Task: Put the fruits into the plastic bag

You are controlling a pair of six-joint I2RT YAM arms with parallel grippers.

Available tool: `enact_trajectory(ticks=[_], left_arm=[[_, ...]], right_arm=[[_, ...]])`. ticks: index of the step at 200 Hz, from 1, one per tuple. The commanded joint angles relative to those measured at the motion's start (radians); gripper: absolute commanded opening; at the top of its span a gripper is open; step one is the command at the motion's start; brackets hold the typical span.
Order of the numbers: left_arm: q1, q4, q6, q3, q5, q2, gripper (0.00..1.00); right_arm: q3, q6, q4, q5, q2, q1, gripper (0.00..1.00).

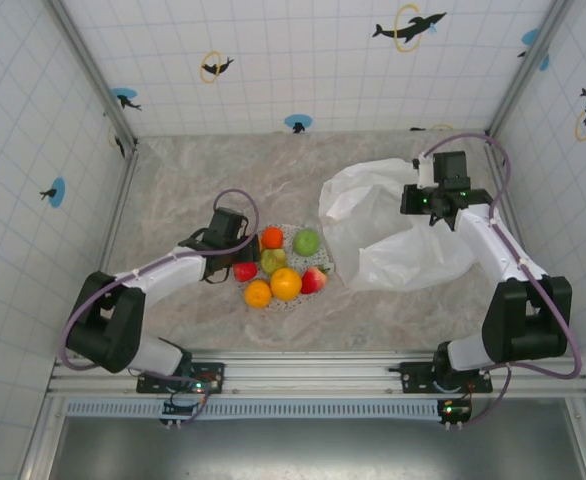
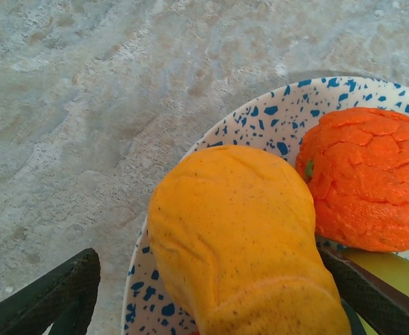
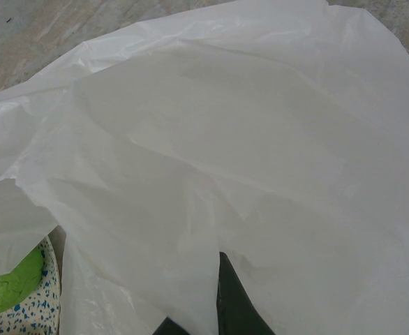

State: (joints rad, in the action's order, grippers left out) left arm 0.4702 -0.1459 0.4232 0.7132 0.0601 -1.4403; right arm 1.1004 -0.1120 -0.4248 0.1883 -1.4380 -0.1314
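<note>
Several fruits lie on a speckled plate (image 1: 294, 233): oranges (image 1: 286, 284), a green one (image 1: 306, 241), a red one (image 1: 245, 271) and a red-and-yellow one (image 1: 315, 279). My left gripper (image 1: 241, 255) is at the plate's left side, open. In the left wrist view a yellow-orange fruit (image 2: 232, 237) lies between its fingers (image 2: 58, 296), clear of the left finger, with a rough orange fruit (image 2: 372, 181) beside it. The white plastic bag (image 1: 393, 240) lies crumpled to the right. My right gripper (image 1: 435, 205) is over the bag's back part, shut on a fold of bag film (image 3: 190, 174).
The marble tabletop (image 1: 193, 180) is walled by tiled panels on three sides. A green fruit (image 3: 9, 283) and the plate's rim (image 3: 30, 314) show under the bag's edge in the right wrist view. Bare table lies behind and left of the plate.
</note>
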Motion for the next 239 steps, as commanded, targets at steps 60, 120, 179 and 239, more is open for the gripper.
enact_trajectory(ticks=[60, 120, 179, 239], left_arm=[[-0.013, 0.06, -0.001, 0.032, -0.021, -0.085, 0.81], [-0.024, 0.076, -0.009, 0.048, -0.037, -0.12, 0.77], [-0.025, 0.091, -0.007, 0.035, 0.015, -0.049, 0.65], [-0.014, 0.112, -0.008, 0.011, -0.007, 0.167, 0.56]], right_arm=[[-0.014, 0.012, 0.02, 0.016, -0.005, 0.011, 0.0], [-0.016, 0.012, 0.021, 0.022, -0.007, 0.014, 0.0], [-0.01, 0.011, 0.019, 0.028, -0.01, 0.016, 0.0], [-0.001, -0.01, 0.019, 0.064, -0.009, 0.023, 0.0]])
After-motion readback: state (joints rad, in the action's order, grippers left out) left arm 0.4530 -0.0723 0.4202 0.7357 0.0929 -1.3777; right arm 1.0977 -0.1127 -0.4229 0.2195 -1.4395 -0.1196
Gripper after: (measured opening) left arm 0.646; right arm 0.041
